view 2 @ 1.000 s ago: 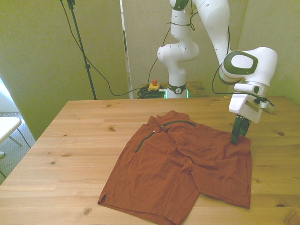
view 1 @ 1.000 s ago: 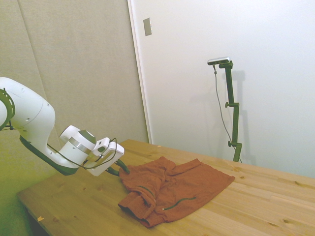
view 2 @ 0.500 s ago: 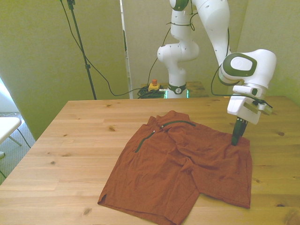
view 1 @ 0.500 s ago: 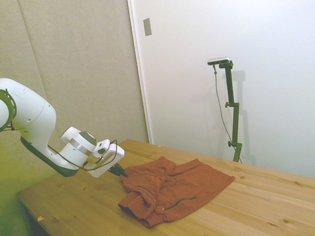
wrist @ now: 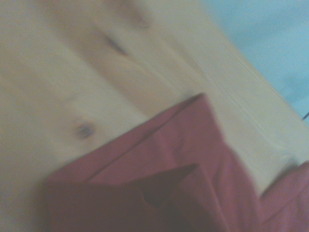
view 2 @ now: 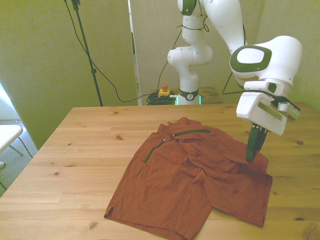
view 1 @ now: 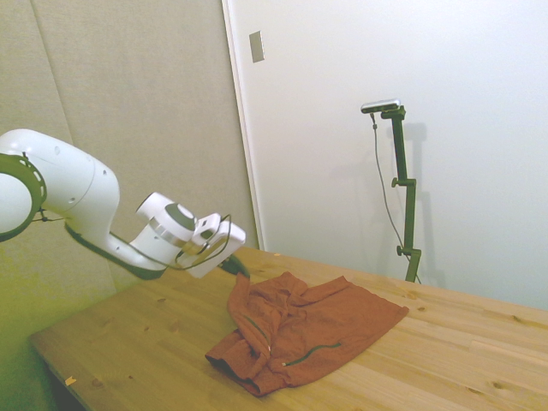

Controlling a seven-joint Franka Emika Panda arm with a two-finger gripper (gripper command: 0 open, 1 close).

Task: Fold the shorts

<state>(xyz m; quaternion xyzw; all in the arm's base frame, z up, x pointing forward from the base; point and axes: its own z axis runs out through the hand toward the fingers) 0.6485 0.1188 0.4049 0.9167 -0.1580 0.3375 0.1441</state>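
The rust-orange shorts (view 2: 190, 175) lie spread and wrinkled on the wooden table (view 2: 70, 155), with dark green zipper lines near the waistband at the far side. My gripper (view 2: 250, 158) is shut on the shorts' edge at the front view's right and holds that corner a little above the table. From the side view, the gripper (view 1: 241, 271) pinches a raised fold of the shorts (view 1: 317, 330), and the cloth hangs down from it. The wrist view shows a blurred folded edge of the shorts (wrist: 159, 193) over bare wood.
Bare wood surrounds the shorts on all sides, widest at the front view's left (view 2: 75, 125). Behind the table's far edge sit a small yellow box with a red button (view 2: 163, 92) and cables. A white object (view 2: 7, 135) stands off the table's left.
The gripper has risen and moved inward over the shorts, taking the pinched corner with it. That edge now stands lifted and folds toward the middle.
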